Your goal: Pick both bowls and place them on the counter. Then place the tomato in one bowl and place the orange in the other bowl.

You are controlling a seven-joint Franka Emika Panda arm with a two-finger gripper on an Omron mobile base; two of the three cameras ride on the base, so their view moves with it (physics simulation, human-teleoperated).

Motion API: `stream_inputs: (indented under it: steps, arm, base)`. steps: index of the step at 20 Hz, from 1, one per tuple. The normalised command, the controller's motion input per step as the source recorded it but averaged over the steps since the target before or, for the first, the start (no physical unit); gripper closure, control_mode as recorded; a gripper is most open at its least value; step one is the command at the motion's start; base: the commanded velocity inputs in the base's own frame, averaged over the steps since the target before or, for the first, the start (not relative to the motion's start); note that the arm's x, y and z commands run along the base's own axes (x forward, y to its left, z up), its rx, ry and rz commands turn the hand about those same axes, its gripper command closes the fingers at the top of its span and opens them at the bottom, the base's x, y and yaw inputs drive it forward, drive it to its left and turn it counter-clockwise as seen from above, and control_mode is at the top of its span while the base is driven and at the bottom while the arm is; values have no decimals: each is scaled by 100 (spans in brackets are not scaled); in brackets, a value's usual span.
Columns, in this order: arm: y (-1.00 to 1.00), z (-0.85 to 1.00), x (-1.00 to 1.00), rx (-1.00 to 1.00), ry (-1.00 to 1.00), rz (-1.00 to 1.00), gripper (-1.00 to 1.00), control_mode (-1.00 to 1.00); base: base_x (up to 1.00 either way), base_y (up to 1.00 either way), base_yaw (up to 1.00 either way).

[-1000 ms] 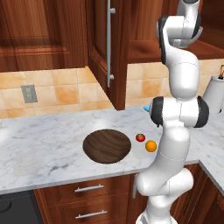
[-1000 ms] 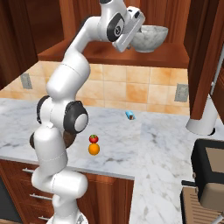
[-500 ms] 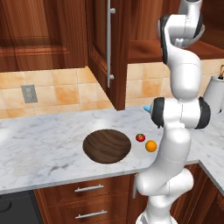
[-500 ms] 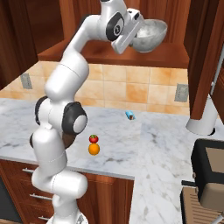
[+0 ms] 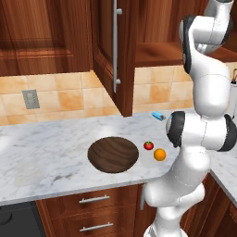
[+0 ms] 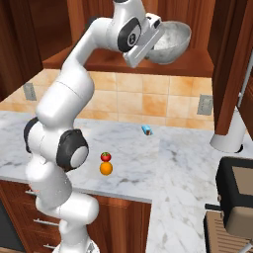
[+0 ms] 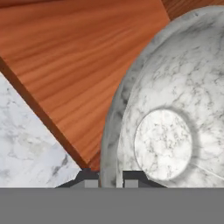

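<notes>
The gripper (image 7: pixel 107 178) is pinching the thick rim of the grey-white marbled bowl (image 6: pixel 169 42) above the reddish wooden shelf (image 6: pixel 108 59). Down on the veined marble counter (image 5: pixel 41 159) sit the wide, shallow wood-grain bowl (image 5: pixel 113 153), the glossy tomato (image 5: pixel 148 145) and the smooth orange (image 5: pixel 159 154).

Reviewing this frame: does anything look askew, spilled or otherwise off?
Nothing is spilled or damaged. The marbled bowl is tilted, up at the wooden shelf, with the gripper shut on its rim. The brown bowl, tomato and orange sit orderly on the counter.
</notes>
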Motion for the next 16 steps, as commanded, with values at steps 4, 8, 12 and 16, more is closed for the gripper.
stream_inputs:
  steps: [4,8,12,16]
  arm:
    - [22,0,-96,0,-1,0,100,-100]
    - [30,0,-97,0,0,0,100,-100]
    - [23,0,-88,4,3,0,100,-100]
    - [18,-17,-87,3,1,0,100,-100]
  base:
    - [0,0,0]
    - [0,0,0]
    - [0,0,0]
    - [0,0,0]
